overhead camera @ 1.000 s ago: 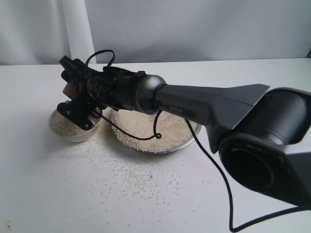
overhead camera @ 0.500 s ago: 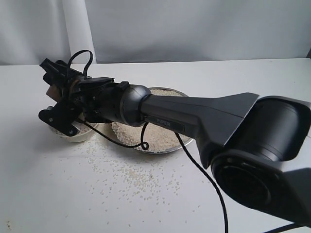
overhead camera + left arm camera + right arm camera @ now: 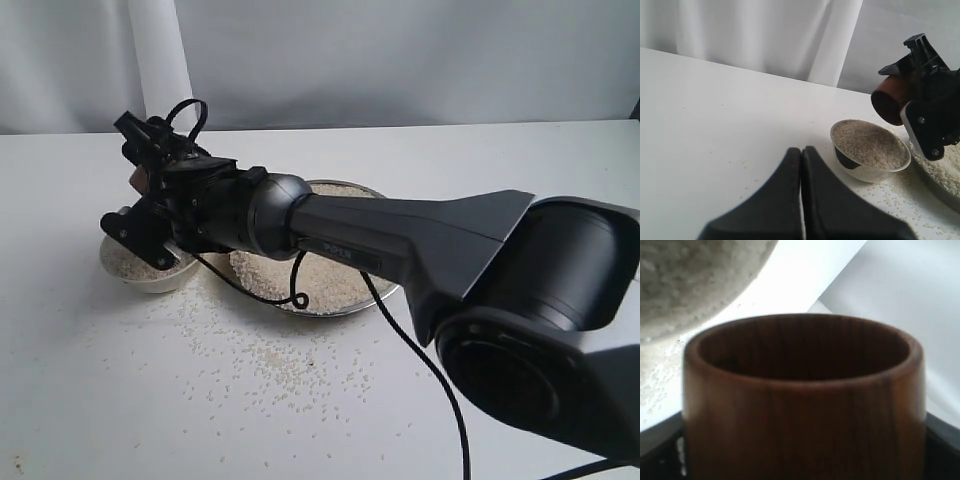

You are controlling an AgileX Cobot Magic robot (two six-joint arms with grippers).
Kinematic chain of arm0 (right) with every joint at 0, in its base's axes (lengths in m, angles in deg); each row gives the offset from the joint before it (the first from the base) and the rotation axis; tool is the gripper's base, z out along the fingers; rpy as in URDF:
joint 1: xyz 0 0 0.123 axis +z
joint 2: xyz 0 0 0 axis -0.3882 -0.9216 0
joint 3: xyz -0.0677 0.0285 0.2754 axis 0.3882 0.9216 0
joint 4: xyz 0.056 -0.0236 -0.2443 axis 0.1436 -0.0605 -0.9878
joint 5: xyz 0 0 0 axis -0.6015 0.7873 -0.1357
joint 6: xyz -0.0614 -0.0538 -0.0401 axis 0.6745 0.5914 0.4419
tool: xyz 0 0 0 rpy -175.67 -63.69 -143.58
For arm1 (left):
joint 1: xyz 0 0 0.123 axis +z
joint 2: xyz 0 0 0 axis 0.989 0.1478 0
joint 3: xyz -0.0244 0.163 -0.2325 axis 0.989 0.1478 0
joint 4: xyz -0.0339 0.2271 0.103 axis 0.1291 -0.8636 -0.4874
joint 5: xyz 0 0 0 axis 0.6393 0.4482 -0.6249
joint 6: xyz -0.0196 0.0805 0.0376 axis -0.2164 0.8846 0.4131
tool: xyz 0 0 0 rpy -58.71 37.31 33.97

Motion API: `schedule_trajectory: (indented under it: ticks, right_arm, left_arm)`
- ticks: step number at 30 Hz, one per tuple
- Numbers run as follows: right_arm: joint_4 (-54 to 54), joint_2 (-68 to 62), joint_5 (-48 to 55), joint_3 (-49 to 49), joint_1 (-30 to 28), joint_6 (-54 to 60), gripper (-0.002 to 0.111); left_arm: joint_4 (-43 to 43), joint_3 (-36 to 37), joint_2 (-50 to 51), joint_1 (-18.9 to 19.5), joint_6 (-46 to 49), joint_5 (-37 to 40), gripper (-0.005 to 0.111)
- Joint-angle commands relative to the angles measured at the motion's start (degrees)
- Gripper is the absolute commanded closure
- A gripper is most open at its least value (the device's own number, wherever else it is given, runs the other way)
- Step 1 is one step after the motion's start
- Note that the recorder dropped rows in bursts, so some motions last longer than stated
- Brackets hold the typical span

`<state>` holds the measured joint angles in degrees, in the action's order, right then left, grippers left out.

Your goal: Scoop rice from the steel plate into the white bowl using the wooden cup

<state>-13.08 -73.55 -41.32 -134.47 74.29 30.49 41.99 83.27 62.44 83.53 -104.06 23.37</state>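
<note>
Black casing fills the near corner, where the right arm (image 3: 420,235) starts and stretches away over the white tabletop (image 3: 90,400). A loose cable (image 3: 425,365) trails under it. Closer to me than the dishes, stray rice (image 3: 270,360) is speckled across the tabletop. Beyond the specks sits the steel plate (image 3: 345,310) with a flat bed of grains in it, and the arm passes over it. Just beside the plate, on the left, stands the white bowl (image 3: 150,283), filled almost to its rim with more grains. Above the bowl's far side hangs the right gripper (image 3: 148,185), clamped around the wooden cup (image 3: 888,101). The cup lies tipped on its side, held clear of the bowl. The left gripper (image 3: 801,200) shows only in its own wrist camera, low over the tabletop and short of the bowl, its two fingers pressed flat together. Farthest back hangs a pale curtain (image 3: 755,35).
</note>
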Motion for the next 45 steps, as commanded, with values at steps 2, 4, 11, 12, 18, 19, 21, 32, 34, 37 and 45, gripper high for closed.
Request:
schedule_trajectory:
  ticks: [2,4,11,12,18,19,21,32,34,37,45]
  right_arm:
    - [-0.2,4.2,0.2,-0.4,-0.1,-7.8,0.108]
    - [2.2,5.8,0.3,-0.4,-0.1,-11.6,0.108]
    - [30.2,13.9,2.8,-0.4,-2.0,-13.1,0.108]
    - [34.2,15.4,4.2,-0.4,-2.6,-13.1,0.108]
    - [51.5,23.5,15.5,-0.4,-7.4,-11.2,0.108]
    - [54.3,24.6,16.8,-0.3,-8.3,-10.8,0.108]
    - [60.3,27.4,18.9,0.2,-10.3,-9.5,0.108]
    - [74.3,57.9,0.5,36.2,-22.4,-8.0,0.108]
    - [77.4,64.0,-5.6,44.4,-25.6,-7.8,0.108]
    - [85.4,72.6,-13.0,55.4,-28.1,-7.7,0.108]
    - [91.2,86.3,-25.2,75.3,-28.1,-7.9,0.108]
  left_arm:
    - [0.2,0.1,0.0,-0.3,-0.1,-0.3,0.107]
    - [0.2,0.1,0.0,-0.3,-0.1,-0.3,0.107]
    - [0.2,0.1,0.0,-0.3,-0.1,-0.3,0.107]
    - [0.2,0.1,0.0,-0.3,-0.1,-0.3,0.107]
    - [0.2,0.1,0.0,-0.3,-0.1,-0.3,0.107]
    - [0.2,0.1,0.0,-0.3,-0.1,-0.3,0.107]
    - [0.2,0.1,0.0,-0.3,-0.1,-0.3,0.107]
    - [0.2,0.1,0.0,-0.3,-0.1,-0.3,0.107]
    - [0.2,0.1,0.0,-0.3,-0.1,-0.3,0.107]
    - [0.2,0.1,0.0,-0.3,-0.1,-0.3,0.107]
    - [0.2,0.1,0.0,-0.3,-0.1,-0.3,0.107]
